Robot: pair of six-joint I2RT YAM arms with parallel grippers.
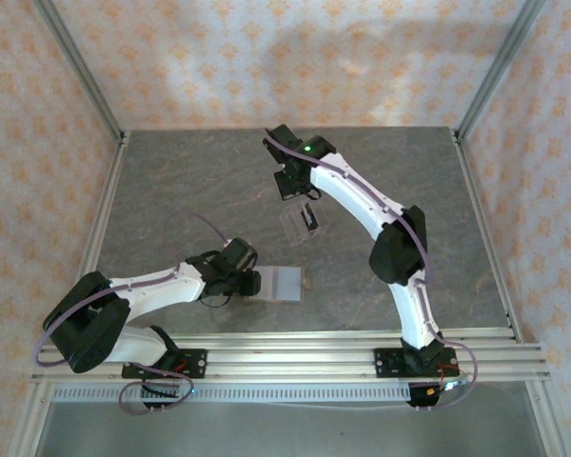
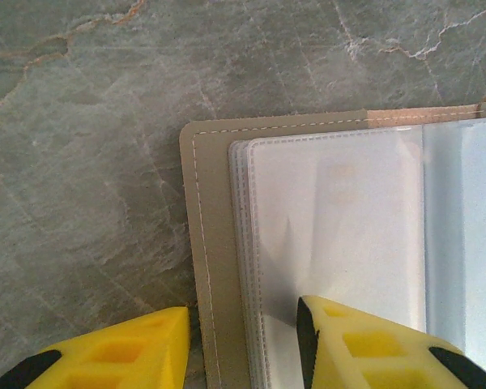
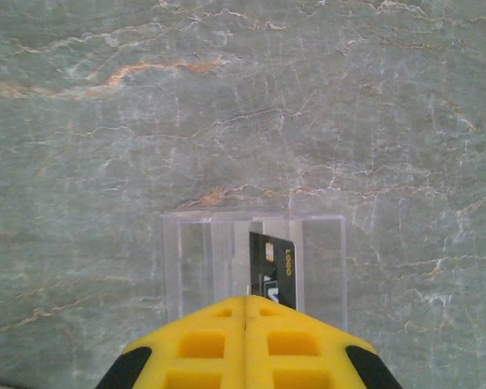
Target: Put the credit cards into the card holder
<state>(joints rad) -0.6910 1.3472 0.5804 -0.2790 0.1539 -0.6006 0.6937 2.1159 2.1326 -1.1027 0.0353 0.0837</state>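
Observation:
The card holder lies open flat on the table near the left arm, its tan cover carrying clear plastic sleeves. My left gripper is open and straddles the holder's left edge. One finger sits over the bare table and the other rests on the sleeves. One dark credit card stands upright in a clear slotted stand. My right gripper hangs shut just above the stand. The card is a little right of the jaw seam, its near part hidden behind the finger.
The grey marble-patterned table top stretches around both things. Metal frame rails edge it left and right, patterned walls stand behind, and the arms' base rail runs along the near edge.

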